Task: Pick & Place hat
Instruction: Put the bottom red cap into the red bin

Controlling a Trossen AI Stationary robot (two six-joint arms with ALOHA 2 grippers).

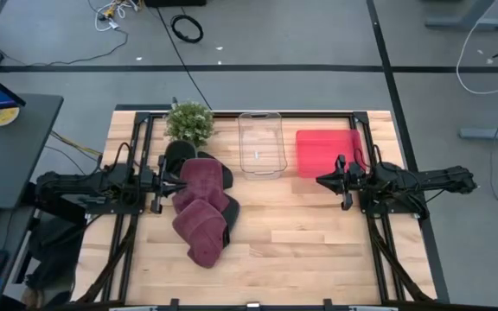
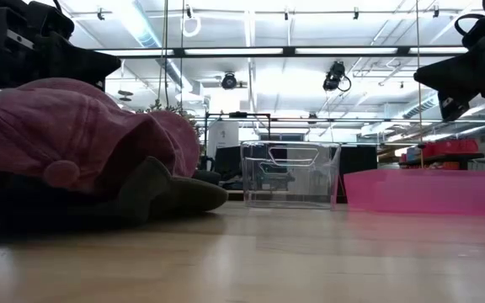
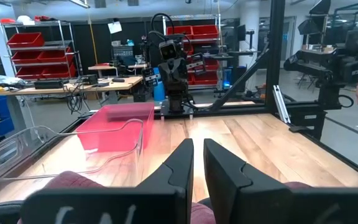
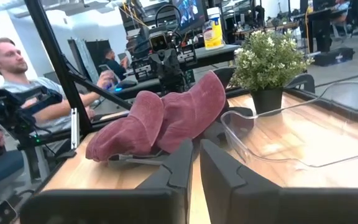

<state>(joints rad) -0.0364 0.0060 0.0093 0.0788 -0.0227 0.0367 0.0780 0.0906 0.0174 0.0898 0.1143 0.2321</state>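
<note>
Two maroon caps (image 1: 201, 207) lie in a pile with dark caps (image 1: 179, 156) on the table's left half, resting on their brims and on each other. The pile also fills the left of the low view (image 2: 66, 135) and shows in the right wrist view (image 4: 166, 118). My left gripper (image 1: 178, 184) hovers at the pile's left edge, just above it, fingers shut (image 3: 197, 165). Maroon cloth (image 3: 73, 182) shows beneath it. My right gripper (image 1: 321, 180) waits over the table's right half, shut (image 4: 196, 165), pointing toward the pile.
A clear plastic bin (image 1: 260, 143) stands at the far middle, with a pink bin (image 1: 327, 151) to its right. A small potted plant (image 1: 188, 122) sits at the far edge behind the caps. Bare wood lies near the front edge. People (image 4: 17, 68) sit beyond the table.
</note>
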